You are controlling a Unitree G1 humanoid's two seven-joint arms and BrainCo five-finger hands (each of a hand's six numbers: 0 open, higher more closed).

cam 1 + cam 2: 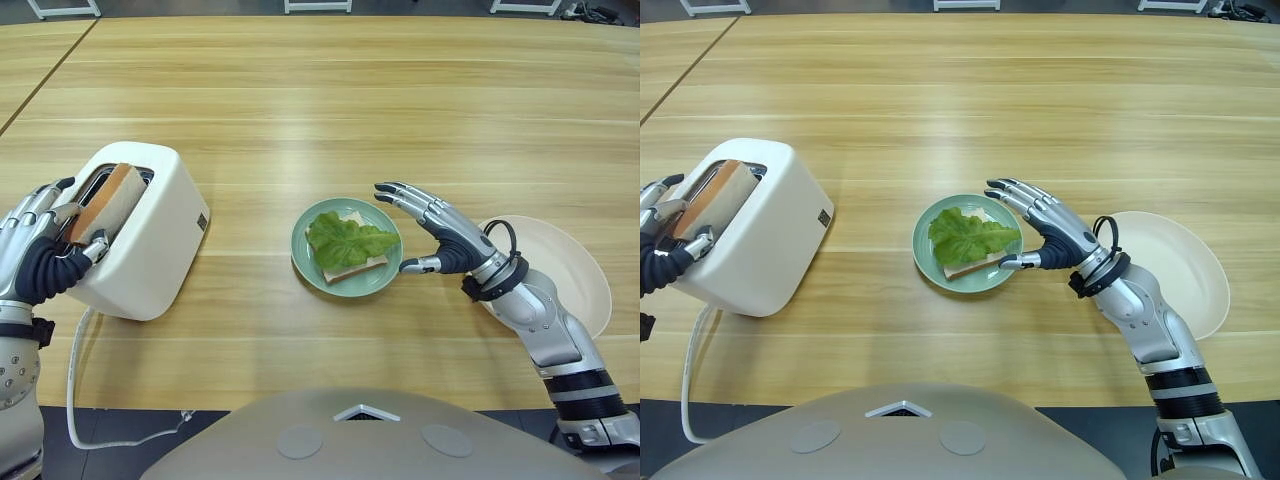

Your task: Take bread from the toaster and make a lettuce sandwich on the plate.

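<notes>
Left robot hand [40, 255] is closed round the bread slice [110, 200] in the toaster [150, 250]; plate [300, 250] is parked off to its right, mid-bench.

A light wooden counter [350, 100] with long plank grain fills the scene; a dark seam crosses its far left corner. At the near left a white toaster [150, 250] stands on it, slots turned up and to the left. A white cord [72, 385] runs from the toaster's near side across the counter and over the near edge. Near the middle lies a green plate [375, 283]. A cream shallow dish [575, 265] sits at the near right, well apart from the toaster.
</notes>
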